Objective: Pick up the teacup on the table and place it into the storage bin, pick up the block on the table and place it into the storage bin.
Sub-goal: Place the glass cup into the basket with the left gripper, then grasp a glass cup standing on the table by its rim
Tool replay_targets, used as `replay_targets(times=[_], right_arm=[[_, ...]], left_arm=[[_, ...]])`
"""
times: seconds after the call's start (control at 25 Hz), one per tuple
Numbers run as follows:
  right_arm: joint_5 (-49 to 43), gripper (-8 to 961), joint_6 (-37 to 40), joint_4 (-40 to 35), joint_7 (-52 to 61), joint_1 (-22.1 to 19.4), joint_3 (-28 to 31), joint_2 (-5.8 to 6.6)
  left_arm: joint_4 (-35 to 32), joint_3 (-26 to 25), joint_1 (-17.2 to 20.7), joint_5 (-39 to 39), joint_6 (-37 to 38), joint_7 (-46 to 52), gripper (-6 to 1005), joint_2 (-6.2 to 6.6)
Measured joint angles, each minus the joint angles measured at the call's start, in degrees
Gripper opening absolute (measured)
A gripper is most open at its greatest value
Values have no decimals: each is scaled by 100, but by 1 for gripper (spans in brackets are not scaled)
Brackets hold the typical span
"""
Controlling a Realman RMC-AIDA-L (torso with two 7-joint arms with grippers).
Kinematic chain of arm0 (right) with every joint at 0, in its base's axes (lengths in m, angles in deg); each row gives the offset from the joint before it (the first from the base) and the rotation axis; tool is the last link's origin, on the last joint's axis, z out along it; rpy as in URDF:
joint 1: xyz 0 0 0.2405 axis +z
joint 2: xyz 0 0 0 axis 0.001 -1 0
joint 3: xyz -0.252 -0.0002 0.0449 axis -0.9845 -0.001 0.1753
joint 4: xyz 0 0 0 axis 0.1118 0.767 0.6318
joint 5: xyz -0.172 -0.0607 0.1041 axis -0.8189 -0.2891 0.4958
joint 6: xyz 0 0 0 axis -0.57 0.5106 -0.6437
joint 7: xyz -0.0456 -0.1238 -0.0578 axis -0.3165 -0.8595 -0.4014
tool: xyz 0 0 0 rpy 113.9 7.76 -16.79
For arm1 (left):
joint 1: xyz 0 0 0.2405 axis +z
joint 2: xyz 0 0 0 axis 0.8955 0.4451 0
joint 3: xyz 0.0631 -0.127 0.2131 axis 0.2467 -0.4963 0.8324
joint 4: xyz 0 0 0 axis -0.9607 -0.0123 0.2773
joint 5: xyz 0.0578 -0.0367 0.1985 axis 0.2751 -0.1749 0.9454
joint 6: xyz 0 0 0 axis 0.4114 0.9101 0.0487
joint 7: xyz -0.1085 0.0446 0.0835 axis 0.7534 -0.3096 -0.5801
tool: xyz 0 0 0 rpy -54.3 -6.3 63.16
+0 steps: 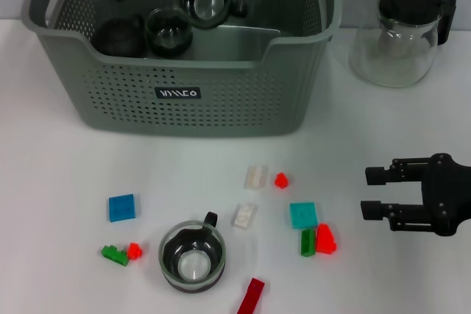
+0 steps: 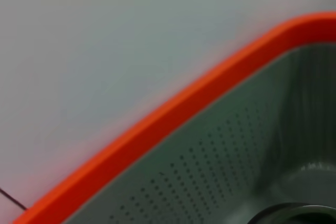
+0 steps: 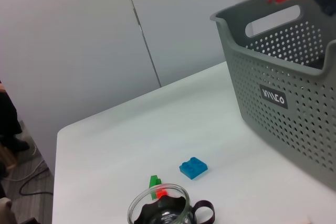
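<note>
Reaching into the storage bin (image 1: pixel 221 101) from above, the left arm hangs over its far left corner, and whether the left gripper is parted or closed cannot be told; glass cups (image 1: pixel 208 5) sit dark beneath it inside the bin. The left wrist view shows the bin's orange clip (image 2: pixel 173 111) and perforated inner wall.

The right gripper (image 1: pixel 375 193) hovers low at the right of the table (image 1: pixel 73 167), fingers spread apart with nothing between them, pointing toward the scattered blocks.

Nearest it lie a teal block (image 1: pixel 302 215), a green block (image 1: pixel 307 242) and a red block (image 1: pixel 325 239). Farther left, a teacup (image 1: pixel 192 257) stands upright on the table in front of the bin, with a blue block (image 1: pixel 121 207) beyond it. A glass jug (image 1: pixel 397 34) stands right of the bin.
</note>
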Motion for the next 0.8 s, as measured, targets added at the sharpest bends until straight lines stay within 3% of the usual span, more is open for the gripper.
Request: replay_targets(times=[0.36,0.52,0.64,0.72,0.8], right_arm=[[-21,637,0,3,0,-10,2,-6],[-12,638,0,12,0,-19,11,-6],[-9,638,1,25,0,-16,11,2],[-5,637,0,51,0,-14,11,13],[-3,637,-1,77,-3,-13,12,23]], left_arm=[[227,191,16,10,-156,-333,140,-77],[68,-39,38,-5,-94,-306,210,-111],[-682,-577,290,-303,120,-334,271,-223],[-1507,-864,702,-950,295,-412,311,-324],[-2212,-1054,1182,-2014,550,-636,356,-337]])
